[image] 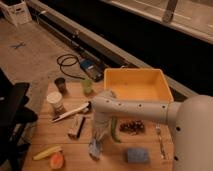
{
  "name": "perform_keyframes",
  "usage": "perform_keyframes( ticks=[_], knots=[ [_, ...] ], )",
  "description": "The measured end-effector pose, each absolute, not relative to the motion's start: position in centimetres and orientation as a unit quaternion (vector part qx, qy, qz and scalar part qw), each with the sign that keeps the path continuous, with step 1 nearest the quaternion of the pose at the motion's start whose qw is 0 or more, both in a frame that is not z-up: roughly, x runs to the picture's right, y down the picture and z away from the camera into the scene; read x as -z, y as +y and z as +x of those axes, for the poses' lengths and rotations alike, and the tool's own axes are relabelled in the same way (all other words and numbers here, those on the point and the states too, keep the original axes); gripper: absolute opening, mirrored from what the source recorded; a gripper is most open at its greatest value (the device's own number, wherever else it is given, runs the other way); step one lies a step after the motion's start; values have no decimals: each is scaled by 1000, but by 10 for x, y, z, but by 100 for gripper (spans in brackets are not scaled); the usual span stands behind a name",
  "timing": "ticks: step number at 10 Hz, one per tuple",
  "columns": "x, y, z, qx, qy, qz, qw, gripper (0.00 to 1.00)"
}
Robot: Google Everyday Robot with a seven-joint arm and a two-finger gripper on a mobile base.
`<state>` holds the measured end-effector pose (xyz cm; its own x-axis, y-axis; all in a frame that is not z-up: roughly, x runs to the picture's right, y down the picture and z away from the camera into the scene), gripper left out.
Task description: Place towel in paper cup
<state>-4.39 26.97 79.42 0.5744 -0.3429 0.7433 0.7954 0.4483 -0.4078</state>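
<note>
Firstly, gripper (98, 135): we see it pointing down over the front middle of the wooden table (47, 136), fingers pinched together on the top fold of the towel (94, 149).
Towel: we find it bunched directly under the gripper, its lower part on the table, well apart from the paper cup (55, 102).
Arm (137, 110): white, we follow it from the lower right across the table to the gripper.
Just beside the gripper: a brown block (76, 126) to our left and a long green vegetable (114, 130) to our right.
Paper cup: upright near the table's left edge; a white utensil (70, 113) lies between it and the gripper.
Other cups: we note a small dark cup (60, 84) and a green cup (87, 86) at the far edge.
Right side: a dark cluster (132, 127) that we cannot identify, a fork (160, 140) and a blue sponge (136, 155).
Front left corner: a yellow piece (46, 152) next to an orange one (56, 161).
Yellow bin (165, 87): at the far right corner of the table.
Floor: a coiled black cable (67, 65) beyond the table.
</note>
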Motion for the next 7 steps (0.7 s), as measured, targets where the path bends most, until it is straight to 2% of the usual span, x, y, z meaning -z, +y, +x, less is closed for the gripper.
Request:
perform_keyframes(
  ticks=[2, 5, 7],
  knots=[
    [-793, 267, -43, 358, -291, -383, 801, 14],
    [-778, 213, -53, 356, -282, -323, 830, 14],
    [-761, 158, -60, 358, -273, -280, 848, 14]
  ],
)
